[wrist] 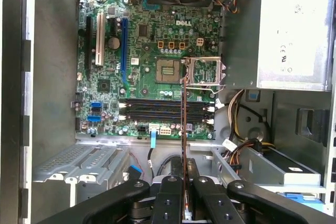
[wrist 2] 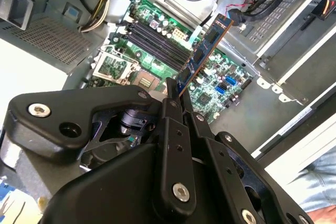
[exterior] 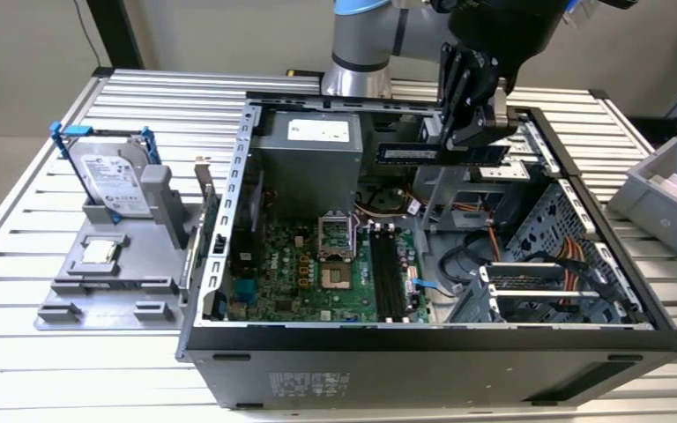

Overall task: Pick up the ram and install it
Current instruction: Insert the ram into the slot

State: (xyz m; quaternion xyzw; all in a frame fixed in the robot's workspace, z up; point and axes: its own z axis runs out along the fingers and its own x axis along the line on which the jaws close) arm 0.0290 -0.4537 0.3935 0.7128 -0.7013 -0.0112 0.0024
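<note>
Now, jaws: clamped closed around the ram, near its middle.
Gripper (exterior: 478, 141): hangs over the open computer case (exterior: 433, 348).
Ram (exterior: 409, 154): held level in the air above the motherboard (exterior: 303, 264), apart from its black memory slots (exterior: 386, 273).
Surface: slatted metal table (exterior: 33, 370). A grey fixture (exterior: 103, 291) with a hard drive (exterior: 115, 181) is at the exterior view's left, and a grey bin (exterior: 668, 189) at its right.
Room: plain beige backdrop (exterior: 21, 44) beyond the table.

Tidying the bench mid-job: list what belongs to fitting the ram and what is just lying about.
Belongs to the job: the ram, gripped in the hand above the open case; the black memory slots on the motherboard.
Lying about: the hard drive upright in the grey stand; the small square chip on that stand; the grey bin at the exterior view's right.
</note>
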